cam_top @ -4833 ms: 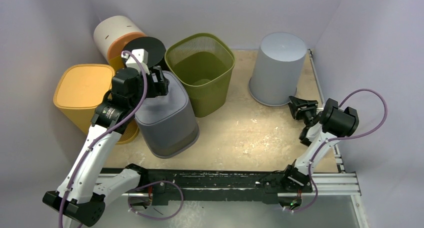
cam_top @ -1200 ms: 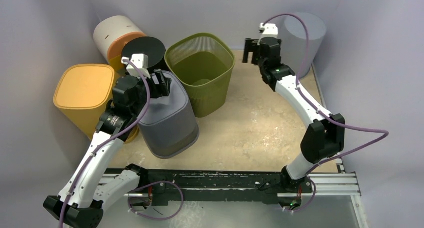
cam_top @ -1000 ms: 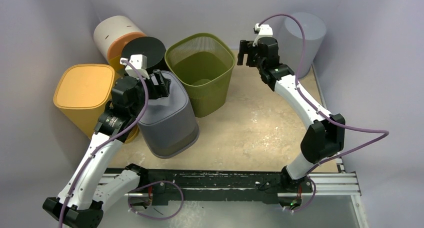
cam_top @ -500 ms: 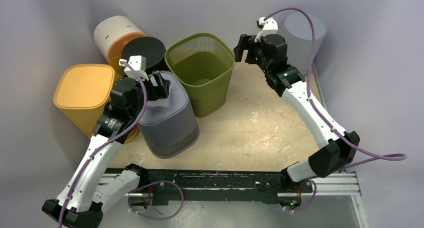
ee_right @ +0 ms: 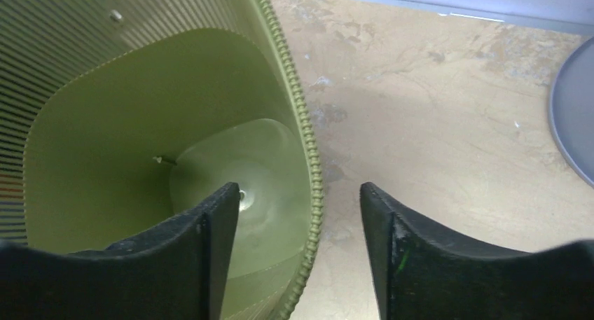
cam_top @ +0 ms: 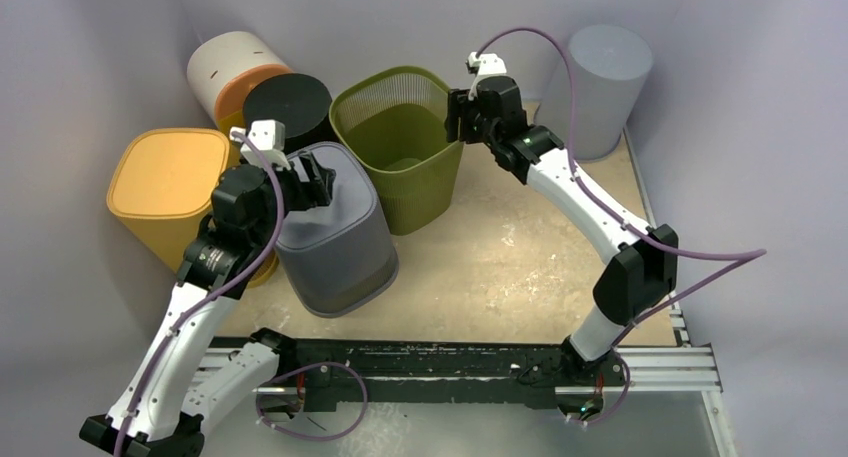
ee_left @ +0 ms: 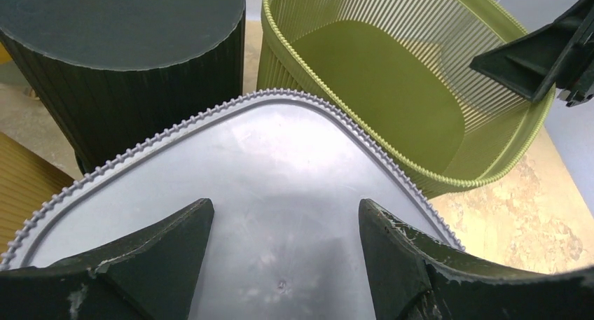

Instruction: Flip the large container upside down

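The large container is an olive-green ribbed bin (cam_top: 400, 152) standing upright with its mouth open, at the back middle of the table. My right gripper (cam_top: 456, 117) hangs over its right rim. In the right wrist view the beaded rim (ee_right: 309, 167) runs between the two fingers, one finger inside the green bin (ee_right: 140, 124) and one outside, neither touching it; the right gripper (ee_right: 298, 192) is open. My left gripper (cam_top: 312, 182) is open just above the flat base of an upside-down grey bin (cam_top: 335, 239), holding nothing. The left gripper (ee_left: 285, 208) shows that grey base (ee_left: 280, 152) beneath it and the green bin (ee_left: 392, 89) beyond.
A black cylinder (cam_top: 288, 102), a white and orange cylinder (cam_top: 225, 67) and an upside-down yellow bin (cam_top: 165, 182) crowd the left side. A grey round bin (cam_top: 602, 82) stands upside down in the back right corner. Walls close in on three sides.
The right arm has swung left from beside the grey round bin to the green bin's right rim, and its jaws have widened a little. The left gripper has shifted slightly toward the front.
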`<state>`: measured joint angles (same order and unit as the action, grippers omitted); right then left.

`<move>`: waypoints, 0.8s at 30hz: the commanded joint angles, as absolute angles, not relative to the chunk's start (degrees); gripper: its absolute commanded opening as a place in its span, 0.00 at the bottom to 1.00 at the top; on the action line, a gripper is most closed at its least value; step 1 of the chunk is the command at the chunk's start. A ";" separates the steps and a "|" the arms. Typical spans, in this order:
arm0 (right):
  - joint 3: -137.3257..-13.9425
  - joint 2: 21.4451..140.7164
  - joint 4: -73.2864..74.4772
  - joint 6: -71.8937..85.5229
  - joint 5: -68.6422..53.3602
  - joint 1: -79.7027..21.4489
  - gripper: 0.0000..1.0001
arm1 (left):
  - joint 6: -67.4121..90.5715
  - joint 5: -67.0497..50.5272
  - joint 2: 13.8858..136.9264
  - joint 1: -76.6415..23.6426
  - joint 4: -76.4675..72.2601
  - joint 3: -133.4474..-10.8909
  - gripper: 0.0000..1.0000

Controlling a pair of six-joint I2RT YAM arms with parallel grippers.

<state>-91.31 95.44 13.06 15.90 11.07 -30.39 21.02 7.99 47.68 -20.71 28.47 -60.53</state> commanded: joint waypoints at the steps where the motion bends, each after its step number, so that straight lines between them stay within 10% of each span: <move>1: -92.20 92.32 14.13 15.71 17.64 -30.58 0.59 | 23.06 8.98 47.86 -20.67 41.47 -59.02 0.74; 8: -91.98 87.03 18.47 14.72 27.20 -30.57 0.20 | 23.29 9.29 46.58 -20.63 42.47 -59.21 0.74; 20: -88.32 80.02 21.18 14.21 32.82 -29.44 0.21 | 23.62 9.85 43.94 -20.59 44.12 -58.89 0.74; 24: -92.92 80.98 20.61 10.86 26.23 -29.70 0.38 | 23.77 9.85 44.15 -20.66 44.37 -59.49 0.74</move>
<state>-88.75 81.17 21.10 13.89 30.94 -29.52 21.93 9.43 43.07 -20.71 33.78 -60.53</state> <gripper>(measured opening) 0.305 0.741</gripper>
